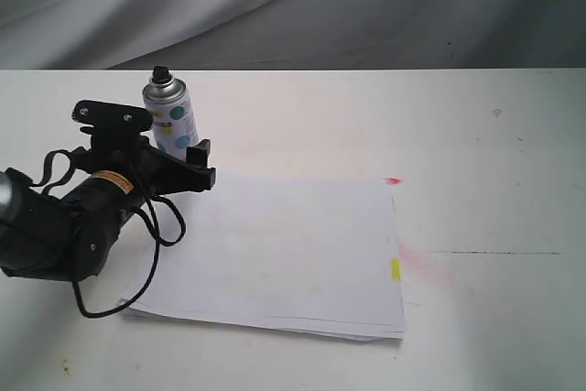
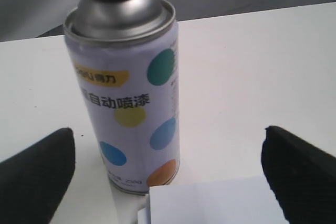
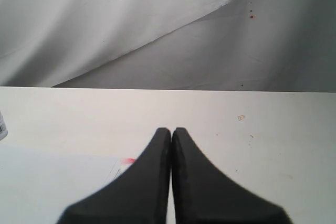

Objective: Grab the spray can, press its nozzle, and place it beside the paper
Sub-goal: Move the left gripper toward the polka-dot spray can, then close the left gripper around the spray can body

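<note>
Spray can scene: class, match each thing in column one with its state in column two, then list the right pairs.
Column one:
1. spray can
2. paper
3. left end effector
4. right end effector

Column two:
A. shut, holding nothing
B. lying flat
C. standing upright
D. open

Pairs: 1-C, 2-B, 3-D, 4-A

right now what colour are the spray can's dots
Teal, yellow, blue and orange, on a white spray can; left wrist view shows it best.
</note>
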